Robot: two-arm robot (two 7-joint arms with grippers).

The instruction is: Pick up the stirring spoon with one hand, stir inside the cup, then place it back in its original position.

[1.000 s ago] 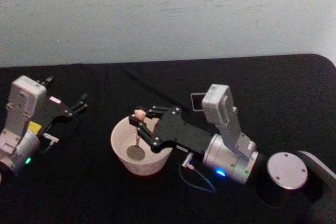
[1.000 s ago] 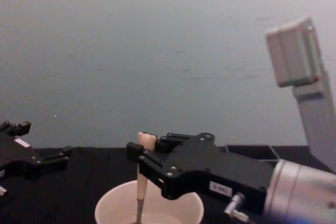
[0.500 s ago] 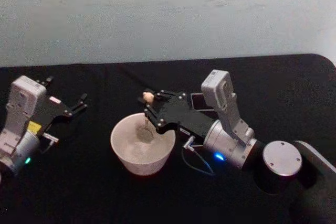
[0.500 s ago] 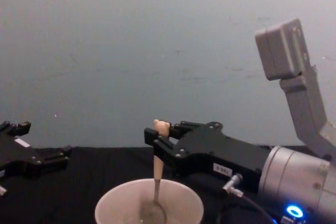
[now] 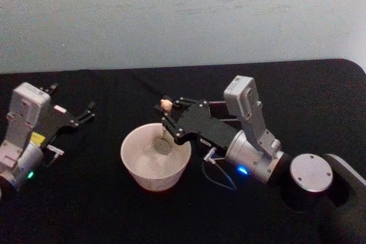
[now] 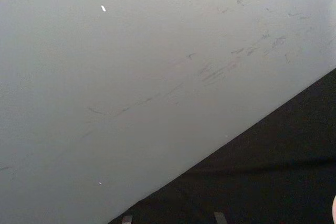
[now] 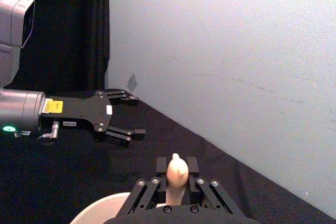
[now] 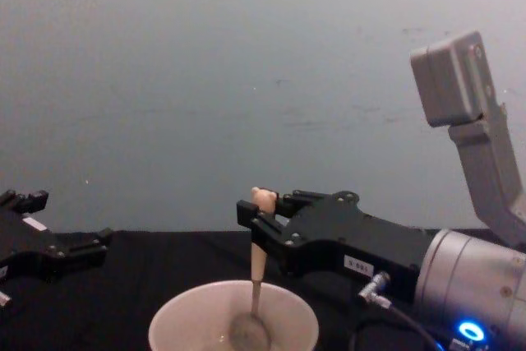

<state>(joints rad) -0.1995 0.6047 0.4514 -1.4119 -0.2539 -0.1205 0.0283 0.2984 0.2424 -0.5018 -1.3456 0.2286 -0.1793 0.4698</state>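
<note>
The cream-white cup point(image 5: 150, 171) stands in the middle of the black table, and its rim point(image 8: 168, 315) shows at the bottom of the chest view. My right gripper point(image 5: 167, 116) is over the cup's far right rim, shut on the stirring spoon point(image 8: 257, 273). The spoon hangs upright, its bear head point(image 7: 176, 170) above the fingers and its metal bowl point(image 5: 163, 148) down inside the cup. Behind the gripper's body, an edge of the dark grey holder point(image 5: 217, 106) peeks out. My left gripper point(image 5: 87, 112) rests open at the table's left, apart from the cup.
The black cloth ends at a pale wall point(image 5: 183, 15) close behind the cup. My right arm's base point(image 5: 311, 178) sits at the front right. There is bare cloth between the left gripper point(image 7: 126, 116) and the cup.
My right gripper has carried the spoon from the cup's near left side to its far right side, with the bowl staying inside the cup. The left arm has not moved.
</note>
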